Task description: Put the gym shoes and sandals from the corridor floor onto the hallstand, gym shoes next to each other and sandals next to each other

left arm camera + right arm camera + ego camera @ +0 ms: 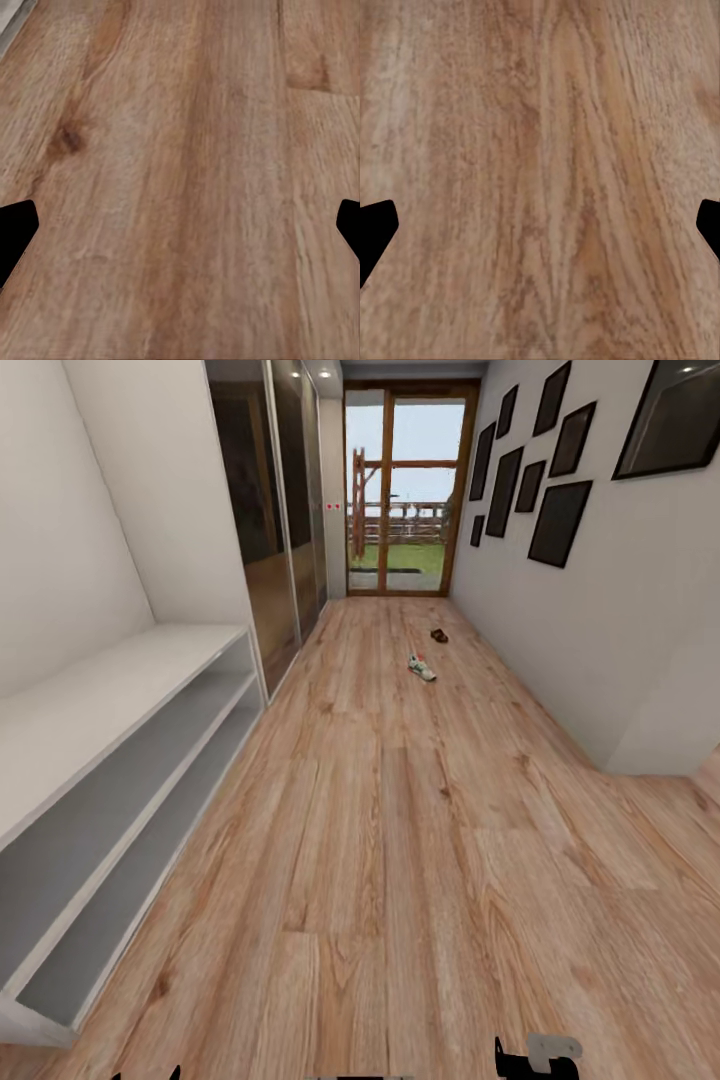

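Far ahead, slightly right, we see one gym shoe [422, 668] and a sandal [439, 636]; right gripper [540, 225] nearer, left gripper [180, 225] too spread wide, empty.

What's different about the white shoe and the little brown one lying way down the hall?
The white gym shoe with green stripes is pale and bigger-looking; the small dark brown sandal is darker and looks smaller. The gym shoe lies closer to the robot, the sandal further, nearer the glass door. Both sit apart on the wood-plank corridor floor.

Home corridor: plank floor [400, 840], framed pictures [558, 520], mirrored wardrobe [270, 510], glazed garden door [405, 490].
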